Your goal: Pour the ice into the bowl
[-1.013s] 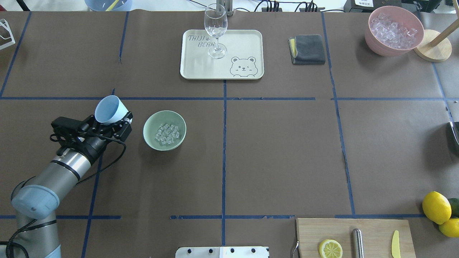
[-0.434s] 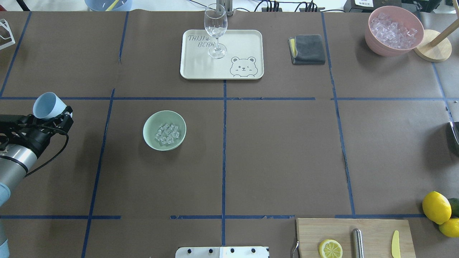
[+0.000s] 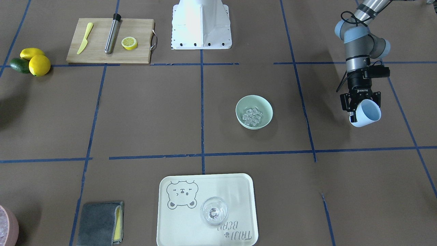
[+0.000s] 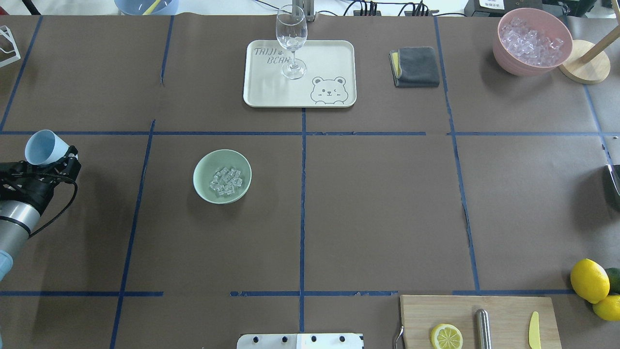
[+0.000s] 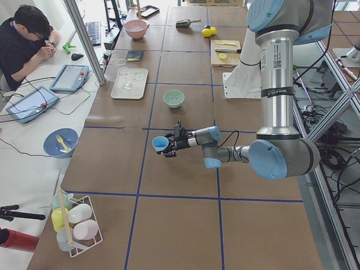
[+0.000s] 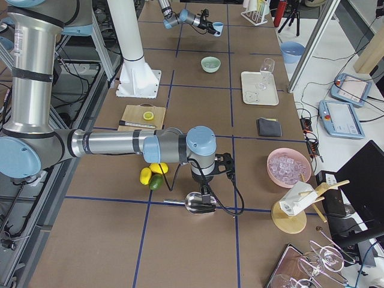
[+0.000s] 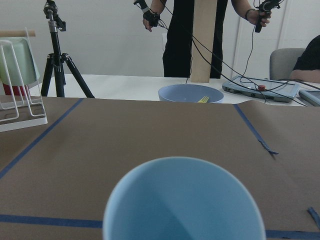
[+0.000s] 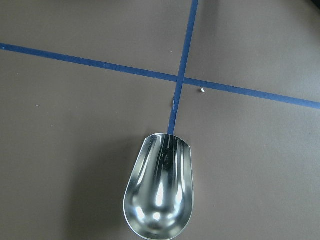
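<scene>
Brown-papered bench carries the bowl (image 4: 199, 169), ice (image 4: 225, 182) inside; left end effector (image 3: 361, 108) clamps the empty cup (image 3: 368, 114) well left (pouring looks finished); right end effector (image 6: 206, 191): empty; open or shut: cannot tell.

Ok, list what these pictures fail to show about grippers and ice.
Right gripper: fingers outside the wrist view, tiny in exterior right.
Scoop handle: cut by wrist view's lower edge.
Ice count: clear piled cubes, too small overhead.
Left gripper: fingers hidden behind cup in wrist view.
</scene>
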{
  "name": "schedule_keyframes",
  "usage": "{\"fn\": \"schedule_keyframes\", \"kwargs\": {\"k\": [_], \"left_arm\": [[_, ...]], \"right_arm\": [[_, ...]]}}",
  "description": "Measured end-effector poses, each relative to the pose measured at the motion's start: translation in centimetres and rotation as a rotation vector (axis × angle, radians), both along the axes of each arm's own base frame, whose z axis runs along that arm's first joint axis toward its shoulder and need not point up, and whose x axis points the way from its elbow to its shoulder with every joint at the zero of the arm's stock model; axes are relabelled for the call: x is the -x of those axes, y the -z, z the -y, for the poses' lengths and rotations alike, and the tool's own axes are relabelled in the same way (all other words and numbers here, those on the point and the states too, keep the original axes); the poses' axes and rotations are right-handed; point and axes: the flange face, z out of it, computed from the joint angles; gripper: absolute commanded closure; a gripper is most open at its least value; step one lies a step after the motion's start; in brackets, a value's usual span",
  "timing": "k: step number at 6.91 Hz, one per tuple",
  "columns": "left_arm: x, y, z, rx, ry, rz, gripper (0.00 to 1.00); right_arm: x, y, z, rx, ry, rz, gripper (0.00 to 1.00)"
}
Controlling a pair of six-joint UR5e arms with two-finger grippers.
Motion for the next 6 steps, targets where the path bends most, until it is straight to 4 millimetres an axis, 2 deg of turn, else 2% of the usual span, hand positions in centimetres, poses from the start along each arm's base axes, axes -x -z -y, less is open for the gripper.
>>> {"fn": "schedule_keyframes", "kwargs": {"k": [3,4,5,6], "left_arm": [[0.1,-2.0,-0.4,0.009,0.014,0.037,1.0],[-0.3,-2.1,-0.7,0.01,0.004,0.04,0.96],[-0.9,-2.2,-1.2,0.009,-0.01,0.042,0.59],[-1.3,-2.2,-1.7,0.009,-0.023,0.043,0.01]], "right_arm": [[0.0,0.1,0.0,-0.003,0.0,0.0,0.0],[0.0,0.1,0.0,-0.003,0.0,0.0,0.0],[0.0,0.1,0.0,-0.003,0.0,0.0,0.0],[0.0,0.1,0.0,-0.003,0.0,0.0,0.0]]}}
